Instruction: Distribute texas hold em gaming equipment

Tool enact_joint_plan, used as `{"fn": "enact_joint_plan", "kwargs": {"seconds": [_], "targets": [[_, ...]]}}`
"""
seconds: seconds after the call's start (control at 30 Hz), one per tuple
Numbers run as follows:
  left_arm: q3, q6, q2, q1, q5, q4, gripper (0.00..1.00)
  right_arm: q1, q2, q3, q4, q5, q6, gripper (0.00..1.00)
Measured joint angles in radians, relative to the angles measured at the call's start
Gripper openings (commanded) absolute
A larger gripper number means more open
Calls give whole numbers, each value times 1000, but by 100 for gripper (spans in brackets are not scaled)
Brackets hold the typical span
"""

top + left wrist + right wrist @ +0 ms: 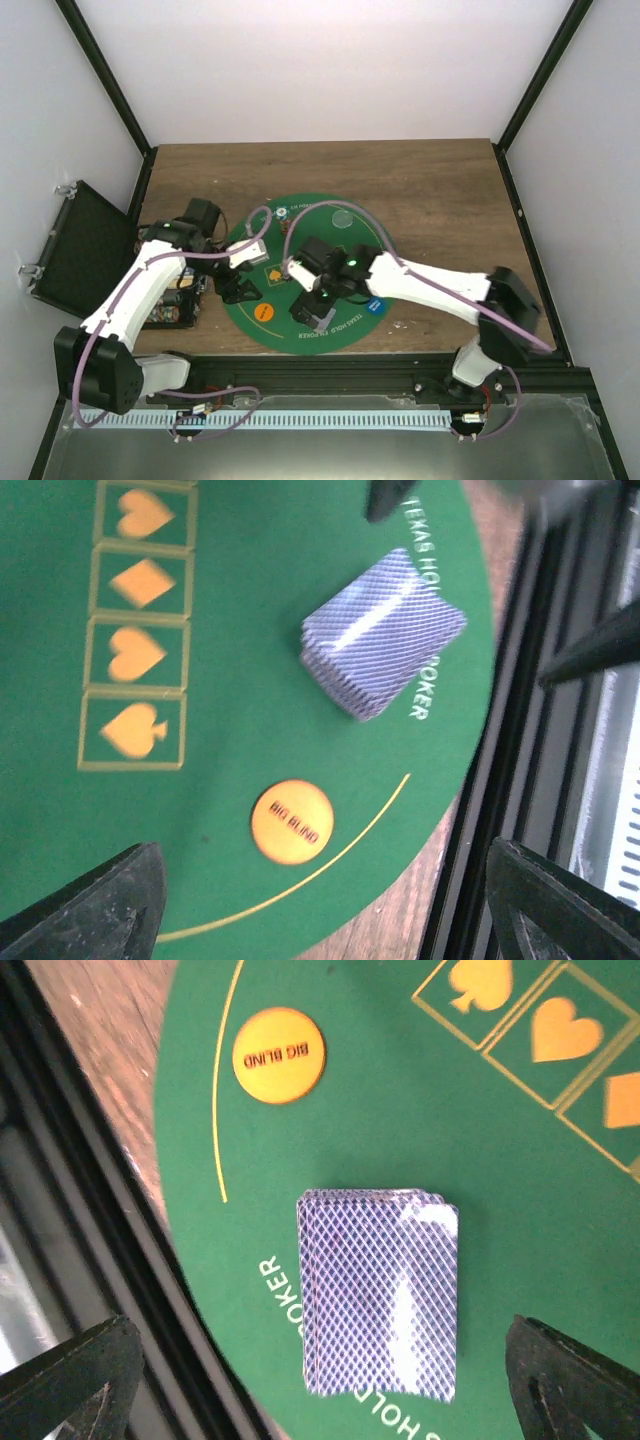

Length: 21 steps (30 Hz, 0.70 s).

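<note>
A stack of playing cards with blue-grey lattice backs lies on the round green poker mat, near its printed front edge. My right gripper hangs open over it, one finger on each side, touching nothing. The same stack shows in the left wrist view. An orange "BIG BLIND" disc lies flat on the mat, below and between the wide-open fingers of my left gripper. From above, the left gripper and right gripper sit over the mat's front half. A blue disc and a pale disc also lie on the mat.
An open black case stands at the far left, with a small tray of items beside the mat. A black rail runs along the table's front edge. White walls enclose the wooden table.
</note>
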Motion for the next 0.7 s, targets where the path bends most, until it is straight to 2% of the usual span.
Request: {"fn": "enact_joint_plan", "kwargs": {"seconds": [0.1,0.17,0.3,0.33,0.5,0.7], "targets": [[47,49,30,-89,3,-26,92,-74,-138,-73,30,-69,56,100],[77,87,64,-157,4,-42,99,-174,-210,-126,53,-112,103,100],[106,175,154,-327,-18,-43,100,-397,-324,-264,106,-182,213,100],[106,179,162,-337,-20,-41,100,-422,-335,-284,108,-192,232,100],[110,238,303,-510,-127,55,100,-445,-341,-313,113,-228,293,100],[124,292,407,-591,-221,158,100,-449,-354,-370,146,-246,328,100]]}}
